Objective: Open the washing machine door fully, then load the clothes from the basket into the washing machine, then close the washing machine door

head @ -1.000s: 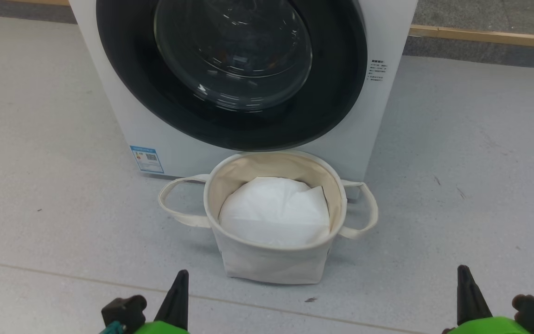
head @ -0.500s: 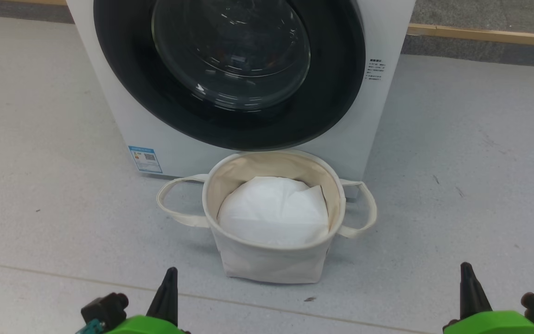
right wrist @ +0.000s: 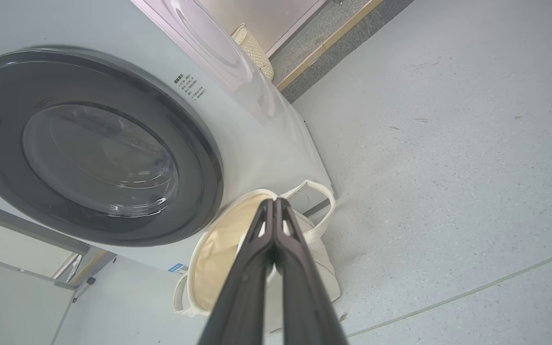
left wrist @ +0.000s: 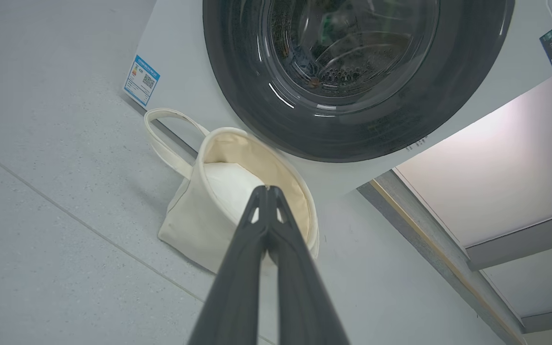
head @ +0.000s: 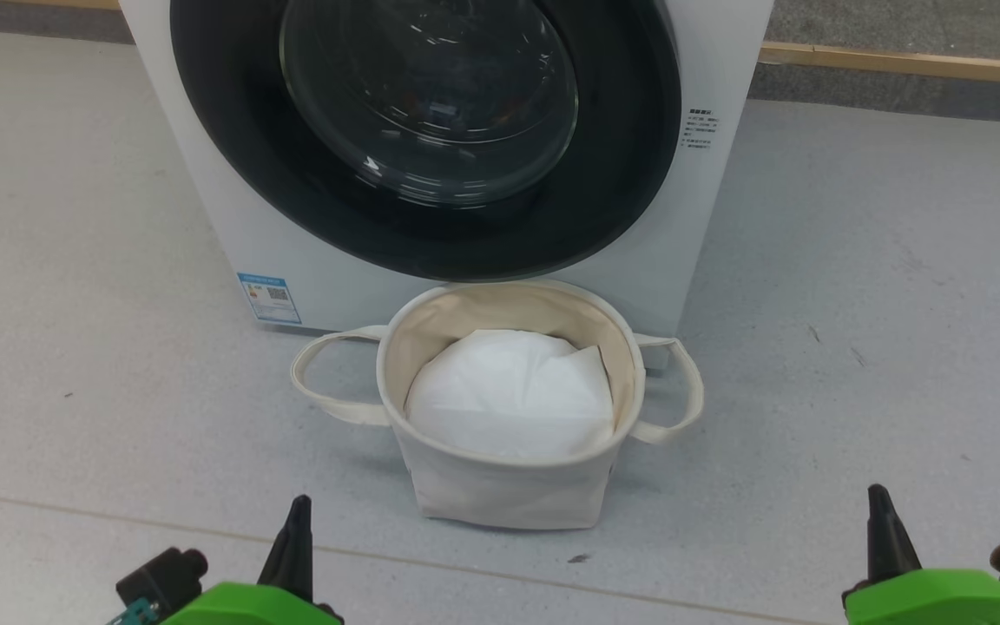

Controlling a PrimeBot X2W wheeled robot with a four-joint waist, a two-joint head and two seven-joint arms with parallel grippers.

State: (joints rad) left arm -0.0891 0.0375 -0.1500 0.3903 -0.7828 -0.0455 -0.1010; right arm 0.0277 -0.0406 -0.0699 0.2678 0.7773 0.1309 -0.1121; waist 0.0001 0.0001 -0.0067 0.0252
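Left gripper, right gripper: fingers pressed together, empty, well short of the basket. Basket holds only a white sheet, just under the shut washing machine door. Clothes presumably behind the glass, unclear. Risk: door not latched, springs open unnoticed.

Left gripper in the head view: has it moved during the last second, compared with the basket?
Yes. The left gripper has slid toward the view's left, away from the basket, which itself barely shifted in the picture.
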